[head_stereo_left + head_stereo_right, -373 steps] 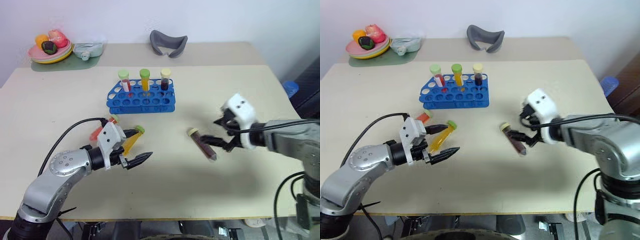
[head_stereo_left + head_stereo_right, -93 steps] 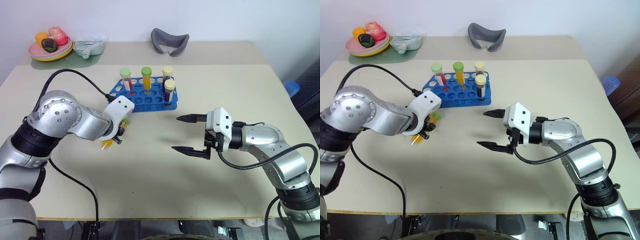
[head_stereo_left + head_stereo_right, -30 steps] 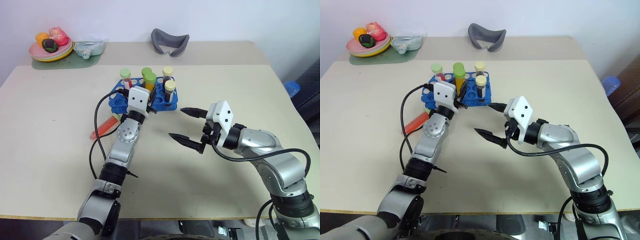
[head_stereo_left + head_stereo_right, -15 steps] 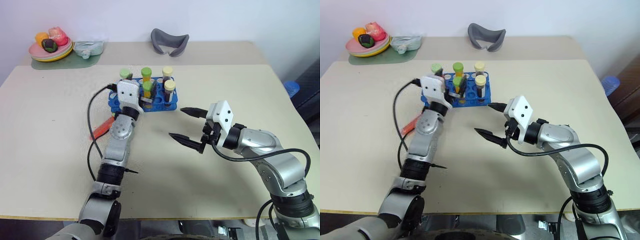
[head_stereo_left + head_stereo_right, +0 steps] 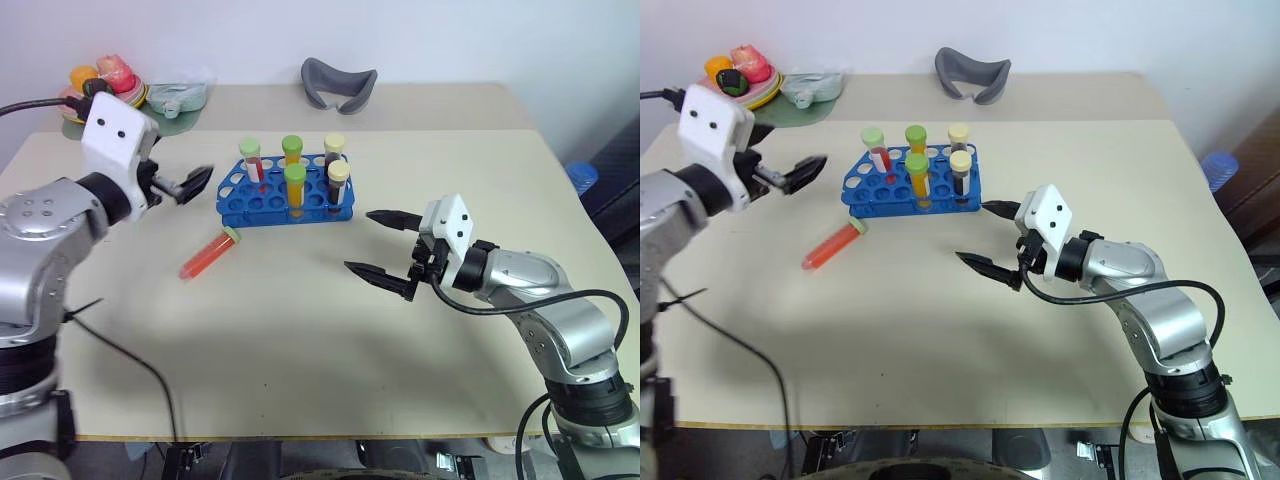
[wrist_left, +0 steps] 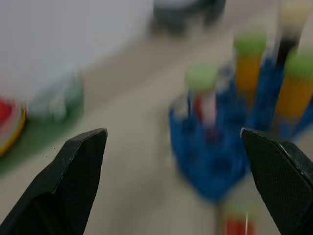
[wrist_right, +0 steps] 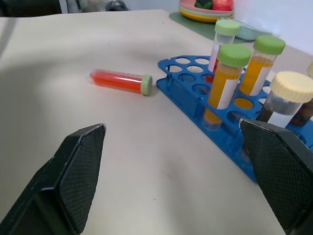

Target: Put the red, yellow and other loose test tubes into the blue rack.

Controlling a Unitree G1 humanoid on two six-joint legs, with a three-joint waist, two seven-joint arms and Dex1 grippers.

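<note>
Comparing with a second ago, the left gripper [image 5: 198, 180] has let go of the yellow tube [image 5: 295, 188] it was lowering into the rack [image 5: 285, 196] and has swung away to the rack's left. That tube now stands upright in a front-row hole, green cap up, so two of the three loose tubes look placed: it and the maroon tube [image 5: 338, 183] with the cream cap, which stands just beside it on the right. Three more capped tubes stand in the row behind them.

Both grippers are spread wide and hold nothing. The left one hangs above the table [image 5: 300, 330], pointing toward the rack's left end, with the rack just beyond its fingertips. The right gripper [image 5: 385, 247] has moved too; it hovers to the right of the rack and nearer the robot, its fingers aimed toward the rack.

One tube is left: the red tube [image 5: 209, 254] lies flat on the table, below and a little to the right of the left gripper, near the rack's front-left corner but apart from it. Its pale green cap points toward the rack. It is clear plastic filled with red-orange liquid. Lying on its side, it looks likely to roll if nudged. I judge it the next pick, and the left gripper is the closer one.
</note>
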